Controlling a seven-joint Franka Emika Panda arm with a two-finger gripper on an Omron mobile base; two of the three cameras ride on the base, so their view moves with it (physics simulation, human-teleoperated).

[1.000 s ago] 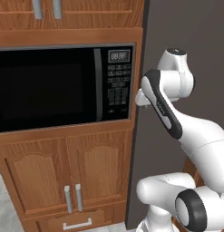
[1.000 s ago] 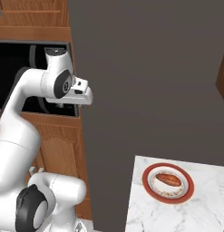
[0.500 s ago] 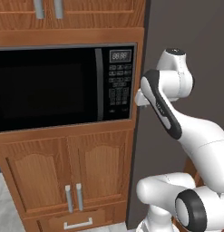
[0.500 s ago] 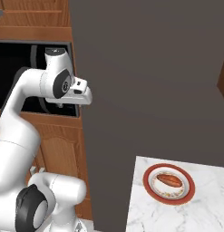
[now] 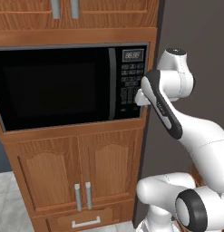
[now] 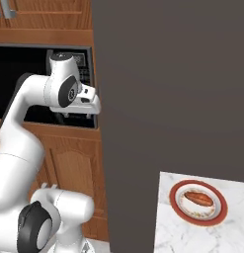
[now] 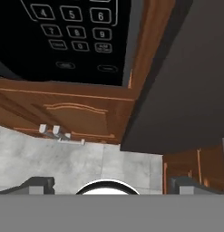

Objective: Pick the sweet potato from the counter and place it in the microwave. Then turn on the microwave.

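Gripper (image 7: 109,183) spread wide, empty, near the microwave (image 5: 70,86) keypad (image 7: 72,27). Sweet potato (image 6: 198,198) sits on a red-rimmed plate (image 6: 179,207) on the counter (image 6: 168,232), door shut. Risk: starting the microwave empty, since the pick isn't done.

Speckled counter (image 6: 168,232) bearing a red-rimmed plate (image 6: 198,202) with sweet potato (image 6: 198,198)

microwave (image 5: 63,88) above cabinets (image 5: 77,174) — sweet potato (image 6: 199,198) on plate (image 6: 179,211), counter (image 6: 168,232)
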